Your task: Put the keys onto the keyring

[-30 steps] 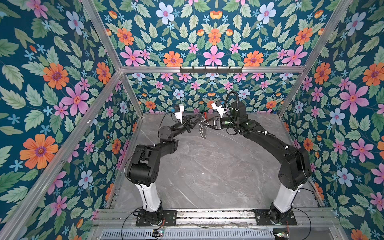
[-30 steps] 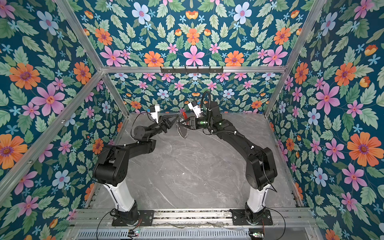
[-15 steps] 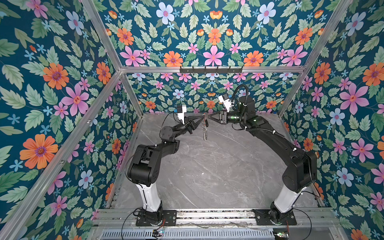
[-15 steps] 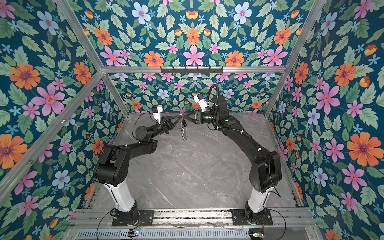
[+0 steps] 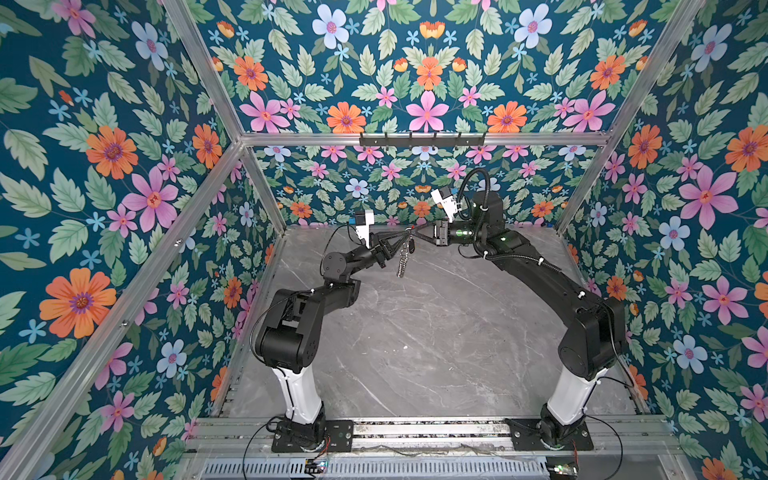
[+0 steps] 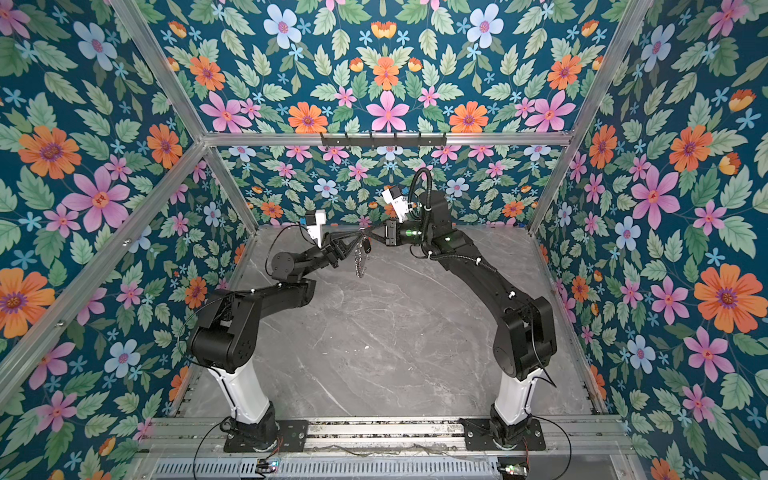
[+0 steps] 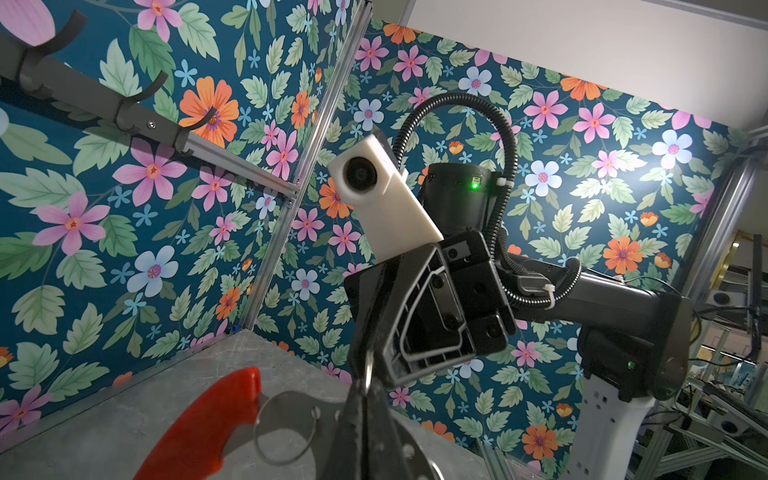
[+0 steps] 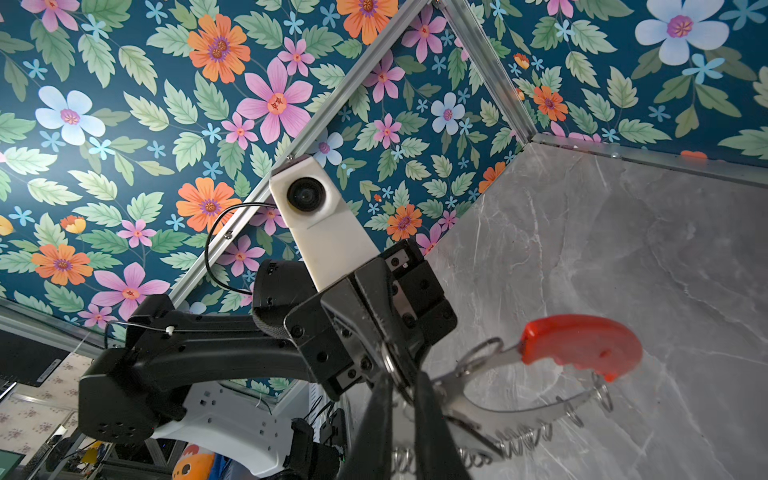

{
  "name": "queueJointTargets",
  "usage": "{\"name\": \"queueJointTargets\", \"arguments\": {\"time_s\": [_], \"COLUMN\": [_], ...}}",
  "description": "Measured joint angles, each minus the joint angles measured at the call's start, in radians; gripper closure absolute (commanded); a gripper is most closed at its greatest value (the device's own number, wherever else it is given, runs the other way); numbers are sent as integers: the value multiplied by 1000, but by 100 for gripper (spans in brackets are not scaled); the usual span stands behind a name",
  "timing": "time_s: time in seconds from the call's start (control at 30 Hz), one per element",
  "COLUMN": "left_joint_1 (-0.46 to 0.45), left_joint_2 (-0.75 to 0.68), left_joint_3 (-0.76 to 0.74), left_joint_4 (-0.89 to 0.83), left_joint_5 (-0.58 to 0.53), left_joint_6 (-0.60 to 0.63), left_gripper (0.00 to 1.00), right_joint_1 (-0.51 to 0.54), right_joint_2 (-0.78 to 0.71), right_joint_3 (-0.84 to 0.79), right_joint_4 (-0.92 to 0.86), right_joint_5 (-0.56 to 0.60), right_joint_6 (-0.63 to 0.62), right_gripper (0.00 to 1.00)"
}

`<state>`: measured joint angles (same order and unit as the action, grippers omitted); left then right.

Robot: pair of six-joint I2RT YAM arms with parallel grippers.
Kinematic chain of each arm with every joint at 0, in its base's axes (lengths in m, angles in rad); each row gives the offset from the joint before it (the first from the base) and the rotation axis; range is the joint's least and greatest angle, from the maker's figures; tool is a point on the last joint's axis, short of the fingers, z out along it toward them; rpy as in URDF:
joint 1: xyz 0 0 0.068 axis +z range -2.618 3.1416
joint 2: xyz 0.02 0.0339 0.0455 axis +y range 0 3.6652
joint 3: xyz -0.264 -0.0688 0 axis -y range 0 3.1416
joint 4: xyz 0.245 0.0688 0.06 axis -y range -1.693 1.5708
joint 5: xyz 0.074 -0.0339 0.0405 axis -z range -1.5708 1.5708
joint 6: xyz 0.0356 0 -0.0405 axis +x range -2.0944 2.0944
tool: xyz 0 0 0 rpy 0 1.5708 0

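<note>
Tabletop (image 5: 415,340) of grey marble pattern lies nearest us, well below the two grippers, which meet tip to tip in the air over its far part in both top views. We see the left gripper (image 5: 404,238) clenched on the keyring (image 5: 402,261). Its fingers are pressed together on the grey disc's rim, and the disc hangs straight down from those tips, edge-on to the top views and clear of the table. In the right wrist view the keyring's red curved piece (image 8: 582,347) juts out to one side of the left gripper's tips, with small silver loops (image 8: 573,415) fringing the rim next to it. The keys (image 5: 411,248), one small black tag, hang just beside the keyring's upper part, under the spot where the two grippers meet and a little toward the right gripper's side. The right gripper (image 5: 418,235) points at the left one, its tips just beside the left tips. Its fingers (image 8: 436,428) are drawn close with only a narrow gap, and a thin silver ring (image 8: 390,361) sits at their ends, but we cannot tell whether they pinch it or what that ring belongs to. Beyond both grippers, higher on the back wall, runs a dark hook rail (image 5: 422,139)
</note>
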<state>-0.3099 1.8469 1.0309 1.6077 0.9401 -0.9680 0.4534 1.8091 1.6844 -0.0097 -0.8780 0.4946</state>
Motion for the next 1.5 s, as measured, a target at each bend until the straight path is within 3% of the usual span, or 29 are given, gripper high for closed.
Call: {"name": "queueJointTargets", "arguments": {"time_s": [0.17, 0.27, 0.33, 0.4, 0.5, 0.63, 0.8, 0.97, 1.13, 1.5], "left_joint_1": [-2, -3, -4, -4, 2, 17, 15, 15, 14, 13], "left_joint_2": [0, 4, 6, 7, -13, -122, -245, -253, -216, -208], "left_joint_3": [2, 4, 4, 3, -17, -61, 5, 51, 119, 121], "left_joint_4": [0, 6, 8, 8, -23, -227, -762, -1070, -1217, -1226], "left_joint_5": [-3, -6, -6, -2, 22, 58, 52, 58, 111, 166], "left_joint_6": [-14, -18, -19, -15, 26, 215, 654, 891, 966, 967], "left_gripper": [100, 100, 95, 85, 79, 74, 73, 79, 77, 70], "right_joint_1": [1, 1, 1, 1, 3, 5, 22, 61, 74, 82], "right_joint_2": [8, 8, 8, 6, -4, -16, -31, -25, -25, -25], "right_joint_3": [3, 3, 4, 6, 28, 61, 61, 76, 68, 71], "right_joint_4": [0, -1, -5, -26, -107, -243, -394, -491, -511, -513], "right_joint_5": [9, 16, 18, 23, 26, 63, 186, 279, 308, 312], "right_joint_6": [-1, -1, -5, -28, -79, -207, -360, -481, -532, -562], "right_gripper": [99, 100, 100, 100, 100, 100, 100, 100, 100, 100]}}
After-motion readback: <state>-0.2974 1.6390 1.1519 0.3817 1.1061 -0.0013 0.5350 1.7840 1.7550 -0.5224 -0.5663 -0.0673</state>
